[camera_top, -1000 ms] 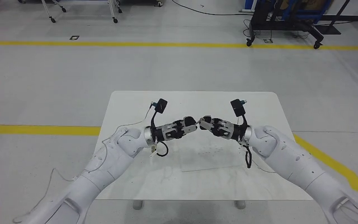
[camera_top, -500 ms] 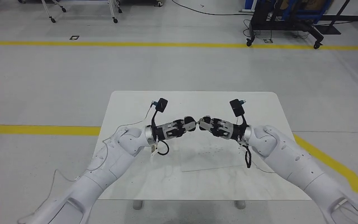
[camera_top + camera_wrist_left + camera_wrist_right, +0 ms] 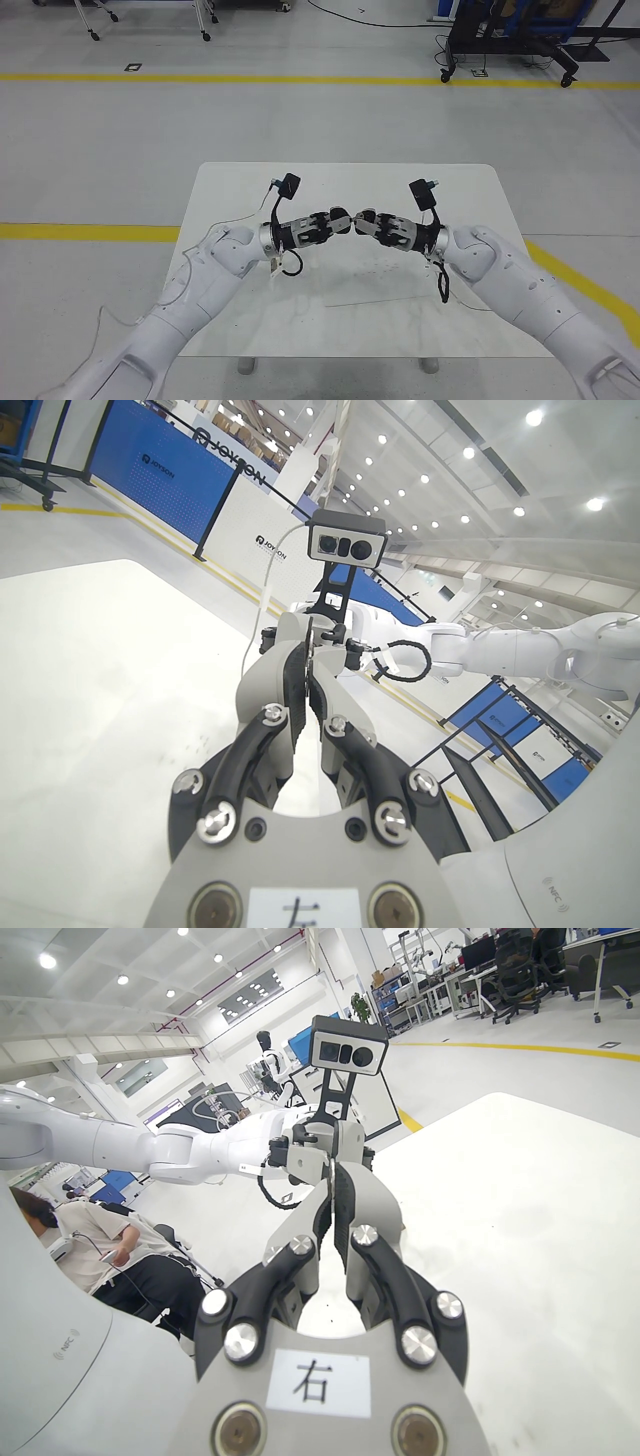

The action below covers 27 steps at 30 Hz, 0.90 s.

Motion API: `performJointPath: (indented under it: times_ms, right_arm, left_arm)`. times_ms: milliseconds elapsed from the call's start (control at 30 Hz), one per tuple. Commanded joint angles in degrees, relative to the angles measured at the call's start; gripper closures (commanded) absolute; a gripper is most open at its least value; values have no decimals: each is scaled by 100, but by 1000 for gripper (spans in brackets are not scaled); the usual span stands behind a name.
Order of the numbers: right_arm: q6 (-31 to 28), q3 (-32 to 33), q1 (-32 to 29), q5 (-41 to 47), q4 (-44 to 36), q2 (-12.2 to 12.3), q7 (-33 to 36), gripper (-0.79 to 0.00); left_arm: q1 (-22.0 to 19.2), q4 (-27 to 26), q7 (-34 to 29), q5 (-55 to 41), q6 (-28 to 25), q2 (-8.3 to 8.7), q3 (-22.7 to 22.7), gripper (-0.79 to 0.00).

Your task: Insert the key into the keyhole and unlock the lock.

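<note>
The left gripper (image 3: pixel 306 661) is pinched narrow on a thin metal piece (image 3: pixel 310 641), probably the key; the right gripper (image 3: pixel 334 1184) is pinched on a metal sliver (image 3: pixel 330 1171) too. They meet tip to tip above the table (image 3: pixel 440 190). Such small, stiff, smooth metal may slip; hold its flat head firmly.

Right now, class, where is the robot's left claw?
In the top view, the left claw is above the middle of the white table, tip to tip with the right claw.

Top view looks down on table (image 3: pixel 350 185); wrist views face each other, close
</note>
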Motion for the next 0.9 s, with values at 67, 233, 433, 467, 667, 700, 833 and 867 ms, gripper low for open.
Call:
performJointPath:
  times_ms: [67, 233, 433, 467, 667, 700, 833, 867]
  right_arm:
    - [0, 132, -88, -30, -39, 27, -59, -785]
    - [0, 274, -165, -81, -18, 49, -246, -785]
    - [0, 274, -165, -81, -18, 49, -246, -785]
    - [117, 287, -188, -132, -44, 46, -217, -785]
    - [148, 438, -236, -740, -98, 67, 165, -653]
    - [129, 461, -253, -742, -99, 66, 173, -557]
    - [112, 504, -289, -768, -108, 49, 296, -363]
    - [94, 488, -293, -770, -119, 43, 379, -342]
  left_arm:
    - [112, -98, 47, 154, 0, 58, -228, 0]
    - [320, -331, 26, 396, 0, 172, -503, 0]
    - [477, -537, -19, 1024, 0, 300, -655, 0]
    - [485, -543, -31, 1097, 0, 320, -666, 0]
    - [486, -616, -418, 976, 0, 425, -551, 0]
    - [468, -629, -531, 914, 0, 439, -513, 0]
    - [384, -607, -771, 731, 0, 471, -416, 0]
    - [367, -605, -783, 710, 0, 473, -398, 0]
